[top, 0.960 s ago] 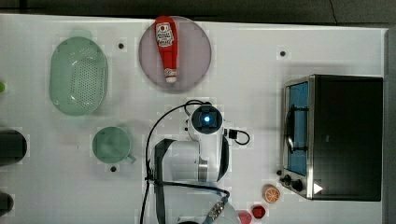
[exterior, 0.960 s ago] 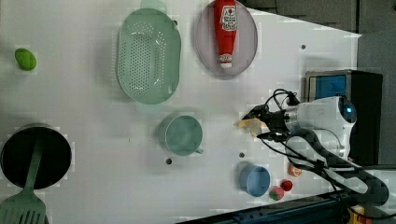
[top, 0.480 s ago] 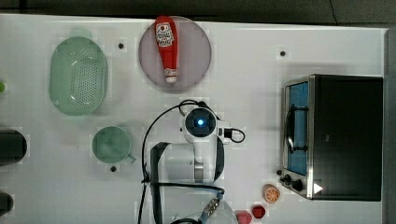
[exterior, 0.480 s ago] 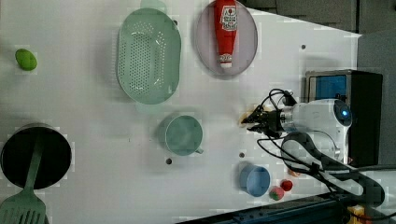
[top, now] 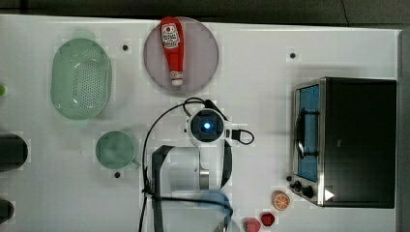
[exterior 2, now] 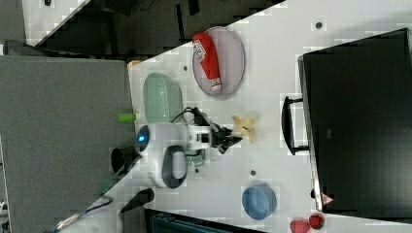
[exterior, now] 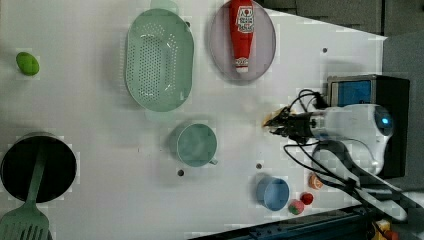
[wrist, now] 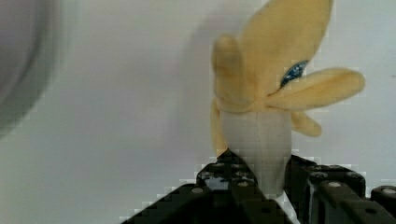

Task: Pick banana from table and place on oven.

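Banana [wrist: 266, 107] in gripper [wrist: 261, 182] over white table [top: 270, 58].

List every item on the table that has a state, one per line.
gripper: shut on the banana
banana: peeled plush, white end between the fingers
oven: door shut, top bare
ketchup bottle: lying on the plate
colander: empty
green cup: upright, empty
blue bowl: upright
spatula: resting in the black pot

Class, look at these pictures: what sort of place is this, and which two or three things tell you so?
Probably a robotics lab staged as a toy kitchen. A white robot arm stands on a large white tabletop with screw holes, among a boxy black-and-silver toaster oven, a red ketchup bottle and a plush peeled banana.
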### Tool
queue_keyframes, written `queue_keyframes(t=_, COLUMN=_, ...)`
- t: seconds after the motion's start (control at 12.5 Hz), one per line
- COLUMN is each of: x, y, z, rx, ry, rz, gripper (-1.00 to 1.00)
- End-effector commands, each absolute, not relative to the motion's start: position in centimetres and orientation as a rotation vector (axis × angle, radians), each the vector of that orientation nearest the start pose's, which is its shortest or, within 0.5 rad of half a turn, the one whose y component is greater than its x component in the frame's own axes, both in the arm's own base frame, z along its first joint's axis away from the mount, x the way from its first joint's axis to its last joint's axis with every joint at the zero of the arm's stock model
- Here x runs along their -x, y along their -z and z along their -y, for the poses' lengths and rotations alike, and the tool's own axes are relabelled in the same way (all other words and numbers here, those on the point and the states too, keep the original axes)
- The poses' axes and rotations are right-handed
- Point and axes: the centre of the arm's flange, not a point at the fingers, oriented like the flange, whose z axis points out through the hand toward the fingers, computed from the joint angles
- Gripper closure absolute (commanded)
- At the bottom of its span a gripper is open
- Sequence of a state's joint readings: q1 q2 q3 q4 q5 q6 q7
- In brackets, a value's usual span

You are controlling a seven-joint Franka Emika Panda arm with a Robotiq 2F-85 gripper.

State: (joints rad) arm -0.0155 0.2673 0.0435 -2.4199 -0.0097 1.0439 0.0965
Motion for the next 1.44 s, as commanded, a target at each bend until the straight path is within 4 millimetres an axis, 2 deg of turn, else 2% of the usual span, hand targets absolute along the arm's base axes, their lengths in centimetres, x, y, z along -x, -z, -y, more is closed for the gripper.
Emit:
queue_keyframes(t=0.08, x=-51.2, y=-30.9, z=-1.0, rx=2.81, ry=0.106, rz=-1.329, gripper=0.59)
queue_keyframes(t=0.4, x=-50.4, y=-43.3, z=-0.3, rx=2.844, ry=-0.021, rz=-1.37, gripper=0.59)
queue_keyframes(t=0.56, x=-50.0, y=-49.2, z=1.0, rx=2.833, ry=-0.061, rz=-1.411, gripper=0.59)
queue_keyframes(t=0.64, x=-50.0, y=-51.6, z=2.2, rx=2.816, ry=-0.074, rz=-1.444, gripper=0.59)
queue_keyframes(t=0.8, x=-50.3, y=-54.7, z=5.6, rx=2.777, ry=-0.084, rz=-1.505, gripper=0.59)
queue_keyframes(t=0.88, x=-50.4, y=-55.3, z=7.8, rx=2.766, ry=-0.08, rz=-1.516, gripper=0.59)
queue_keyframes(t=1.04, x=-50.6, y=-55.0, z=13.3, rx=2.792, ry=-0.085, rz=-1.481, gripper=0.59)
queue_keyframes(t=1.44, x=-49.7, y=-49.9, z=27.8, rx=2.957, ry=-0.052, rz=-1.247, gripper=0.59)
